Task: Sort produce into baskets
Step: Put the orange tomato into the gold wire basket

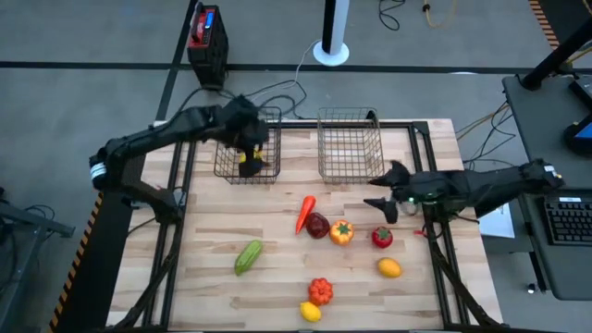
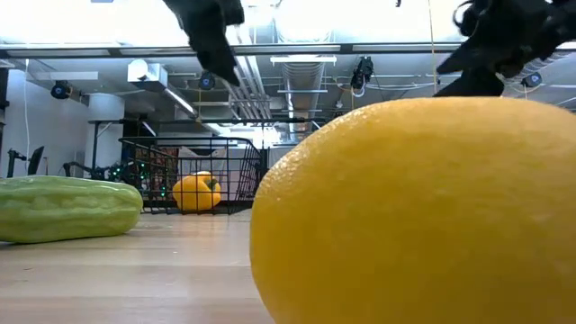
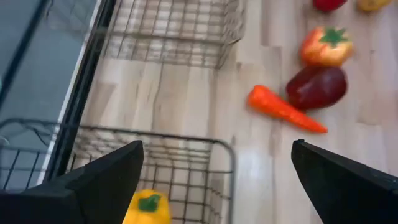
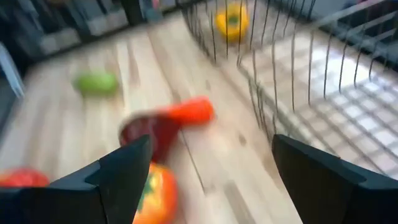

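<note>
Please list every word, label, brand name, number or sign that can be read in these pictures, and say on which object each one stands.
No text can be read in any view.
The red and black device on the floor beyond the table may carry a label, but it is too small to read.
The produce, both baskets and both grippers show no lettering.

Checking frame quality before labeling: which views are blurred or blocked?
Right wrist view: motion-smeared, carrot and cucumber soft. Low view: a close lemon blocks over half the frame, ceiling lights blown out. Left wrist view: mildly soft. High view: sharp, evenly lit.
</note>
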